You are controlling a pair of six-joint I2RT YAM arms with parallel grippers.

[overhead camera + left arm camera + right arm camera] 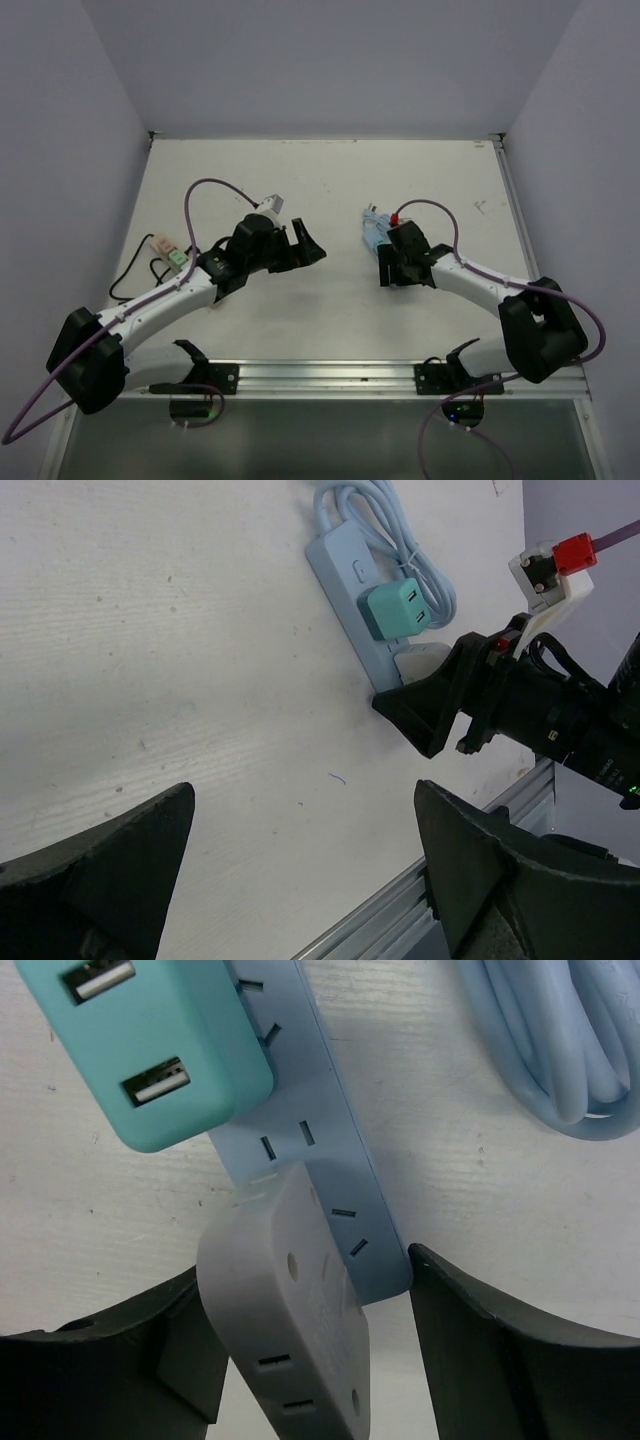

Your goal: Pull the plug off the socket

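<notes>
A light blue power strip (330, 1130) lies on the white table. A teal USB charger (150, 1050) and a grey plug (290, 1310) are plugged into it, the grey one at the near end. My right gripper (305, 1290) is open. Its fingers straddle the grey plug and the strip's end, and the right finger (500, 1350) is next to the strip's corner. In the top view the right gripper (385, 265) covers the strip's (371, 232) near end. My left gripper (300, 245) is open and empty, left of the strip. Its wrist view shows the strip (345, 575), the charger (400, 608) and the plug (420, 658).
The strip's blue cable is coiled beside it (560, 1050). A beige power strip (160, 243) with a green plug (177, 258) and a black cord lies at the far left. An aluminium rail (330, 375) runs along the near edge. Walls enclose the table.
</notes>
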